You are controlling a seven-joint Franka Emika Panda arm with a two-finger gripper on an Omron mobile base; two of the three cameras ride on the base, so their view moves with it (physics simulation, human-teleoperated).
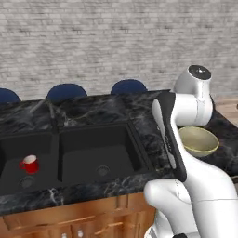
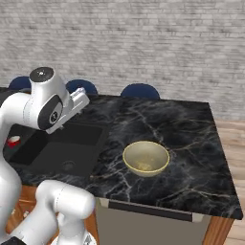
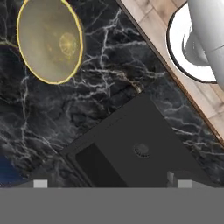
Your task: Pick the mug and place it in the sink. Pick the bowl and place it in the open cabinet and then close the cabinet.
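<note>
- Small red cylindrical mug (image 1: pixel 29 164) sits in the black double-basin sink (image 1: pixel 93 153): done.
- Pale yellow-tan round bowl (image 2: pixel 146 158) waits mid-surface; cabinet steps remain.
- Gripper (image 3: pixel 111 183) spread, empty.

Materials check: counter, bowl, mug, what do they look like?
Counter: polished black marble, judging by the white veining.
Bowl: glazed ceramic probably; smooth pale yellow rim, olive inside.
Mug, sitting in the sink: glossy red outside, white inside, likely ceramic, though it is too small to be sure.

Mug (image 1: pixel 29 164) in left basin of sink (image 1: pixel 95 153), bowl (image 1: pixel 198 140) on counter (image 2: pixel 191 139) right of sink
</note>
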